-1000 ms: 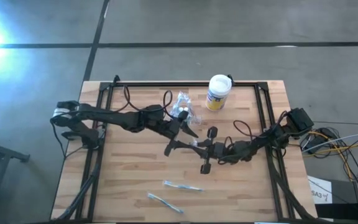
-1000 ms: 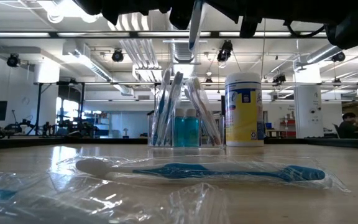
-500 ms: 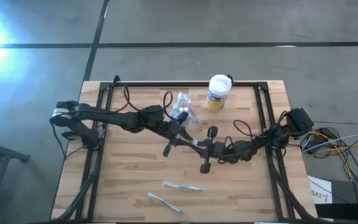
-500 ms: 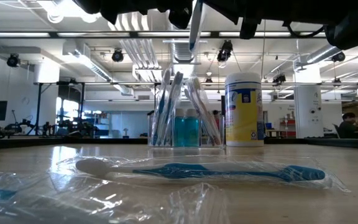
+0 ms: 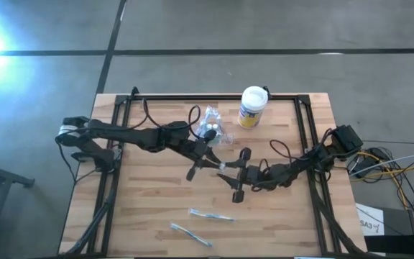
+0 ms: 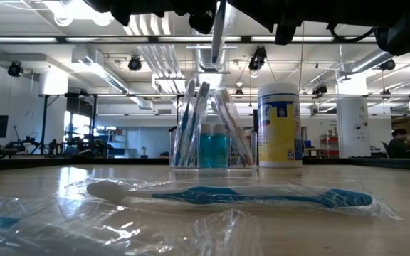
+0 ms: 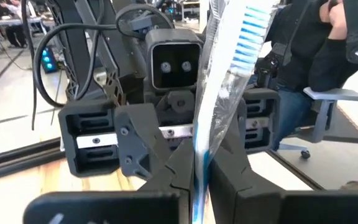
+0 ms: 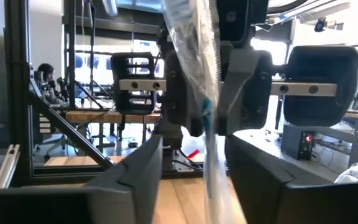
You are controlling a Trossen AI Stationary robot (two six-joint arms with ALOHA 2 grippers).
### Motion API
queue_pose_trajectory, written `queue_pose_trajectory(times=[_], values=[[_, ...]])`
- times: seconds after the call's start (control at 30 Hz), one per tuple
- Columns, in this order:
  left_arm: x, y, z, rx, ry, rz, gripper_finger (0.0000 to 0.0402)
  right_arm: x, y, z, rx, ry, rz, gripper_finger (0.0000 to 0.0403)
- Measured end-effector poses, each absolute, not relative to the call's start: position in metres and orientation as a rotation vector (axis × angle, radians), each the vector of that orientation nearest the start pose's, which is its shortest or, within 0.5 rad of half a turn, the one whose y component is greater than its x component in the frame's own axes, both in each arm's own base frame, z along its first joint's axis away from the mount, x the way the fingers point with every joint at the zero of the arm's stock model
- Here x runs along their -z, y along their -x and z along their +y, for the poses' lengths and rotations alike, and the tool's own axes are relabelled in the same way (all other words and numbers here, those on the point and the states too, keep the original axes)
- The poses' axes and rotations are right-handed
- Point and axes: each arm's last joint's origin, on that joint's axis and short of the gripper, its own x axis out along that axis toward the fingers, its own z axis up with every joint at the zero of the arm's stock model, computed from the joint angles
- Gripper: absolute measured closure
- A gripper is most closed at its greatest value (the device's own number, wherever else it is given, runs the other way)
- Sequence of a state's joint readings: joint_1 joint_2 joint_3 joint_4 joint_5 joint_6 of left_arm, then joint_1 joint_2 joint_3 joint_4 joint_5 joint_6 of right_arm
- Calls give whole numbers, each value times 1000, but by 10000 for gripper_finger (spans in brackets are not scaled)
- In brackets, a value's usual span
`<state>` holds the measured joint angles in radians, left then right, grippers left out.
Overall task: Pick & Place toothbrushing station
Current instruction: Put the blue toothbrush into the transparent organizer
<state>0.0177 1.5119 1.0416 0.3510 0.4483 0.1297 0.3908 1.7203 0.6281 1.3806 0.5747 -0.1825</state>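
A toothbrush (image 7: 229, 74) in a clear wrapper stands almost upright above the middle of the table, blue bristles up. My left gripper (image 5: 221, 165), reaching in from the left, is shut on it. My right gripper (image 8: 197, 186) faces it from the right, open, with a finger on either side of the wrapper (image 8: 211, 163) and a gap to each. The toothbrushing station (image 5: 213, 128), a clear holder with brushes and a blue bottle (image 6: 212, 146), stands on its base behind them on the table. My left gripper pinches the wrapped toothbrush's handle (image 7: 199, 163) between its two fingers, which come in level from the table's left and lie across the brush. The brush is lifted clear, near upright and tilted, its bristle end (image 7: 250, 25) above the fingers and its lower end (image 6: 218, 50) hanging below.
A white-lidded canister with a yellow label (image 5: 251, 106) stands right of the station. Two more wrapped toothbrushes (image 5: 210, 214) (image 5: 190, 234) lie flat near the table's front edge. A black frame (image 5: 304, 137) runs around the tabletop.
My left gripper has shut on the wrapped toothbrush and taken hold. My right gripper, which was shut on it, has opened and let go. Both arms have stayed where they were, and the brush stays up in the air.
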Motion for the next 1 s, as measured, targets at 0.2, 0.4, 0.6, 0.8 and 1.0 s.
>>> queue_pose_trajectory(times=[0.2, 0.4, 0.6, 0.8, 1.0], values=[[-312, -314, -3, 463, -132, 42, 377, -203, -295, 105, 207, 42, -254, 177], [-311, -255, 3, 435, -148, -17, 377, -203, -295, 107, 200, 38, -254, 163], [-304, -202, 3, 415, -114, -60, 377, -204, -294, 106, 202, 37, -258, 170], [-267, -152, 1, 347, -98, -67, 377, -201, -293, 106, 196, -7, -244, 179], [-231, -115, 4, 244, -13, -127, 377, -202, -270, 100, 159, -34, -246, 225]])
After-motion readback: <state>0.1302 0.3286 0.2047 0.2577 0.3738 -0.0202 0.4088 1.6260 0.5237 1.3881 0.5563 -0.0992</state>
